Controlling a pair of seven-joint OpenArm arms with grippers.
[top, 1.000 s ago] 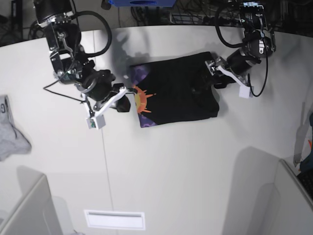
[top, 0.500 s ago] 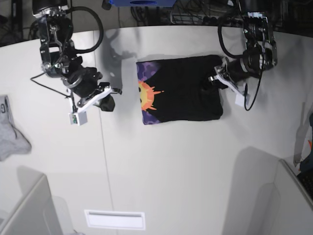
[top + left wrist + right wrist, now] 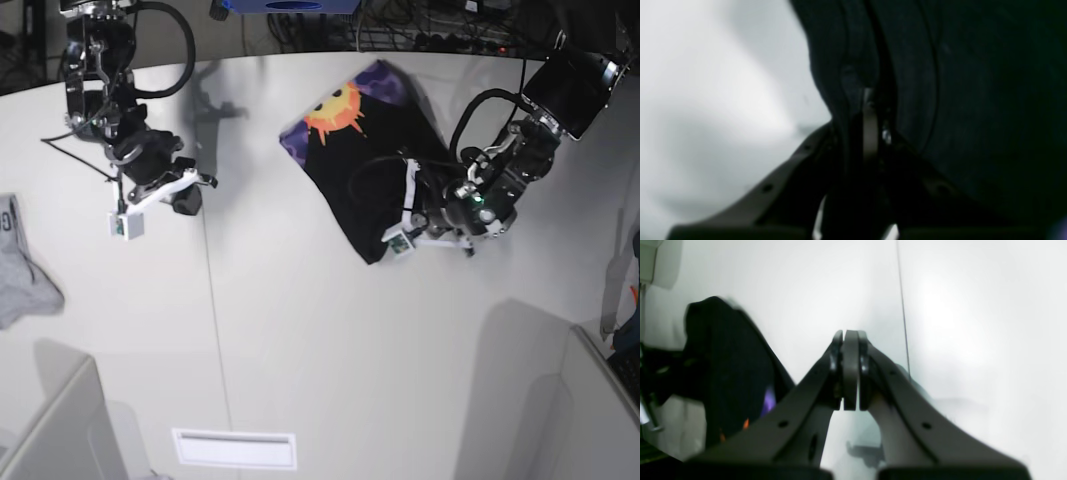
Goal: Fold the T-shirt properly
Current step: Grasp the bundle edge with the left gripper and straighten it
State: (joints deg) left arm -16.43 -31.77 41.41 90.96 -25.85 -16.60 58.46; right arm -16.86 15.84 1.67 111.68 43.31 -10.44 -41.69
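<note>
The T-shirt (image 3: 365,150) lies folded and slanted on the white table, black with a purple print and an orange sun at its far end. My left gripper (image 3: 400,226) is at the shirt's near corner. In the left wrist view its jaws (image 3: 870,133) are shut on a fold of the black T-shirt (image 3: 973,100). My right gripper (image 3: 187,200) is shut with nothing in it, well to the left of the shirt. The right wrist view shows that gripper (image 3: 850,373) with its fingers pressed together above bare table, and the T-shirt (image 3: 730,366) off to the left.
A small grey cloth (image 3: 22,272) lies at the table's left edge. A thin seam (image 3: 215,330) runs down the table. A white slot (image 3: 235,448) sits near the front edge, grey partitions (image 3: 50,430) stand at both near corners, and cables crowd the back.
The left gripper has closed on the shirt and swung round to its near side, and the shirt has turned so the sun end points to the back. The right arm has drawn away to the left.
</note>
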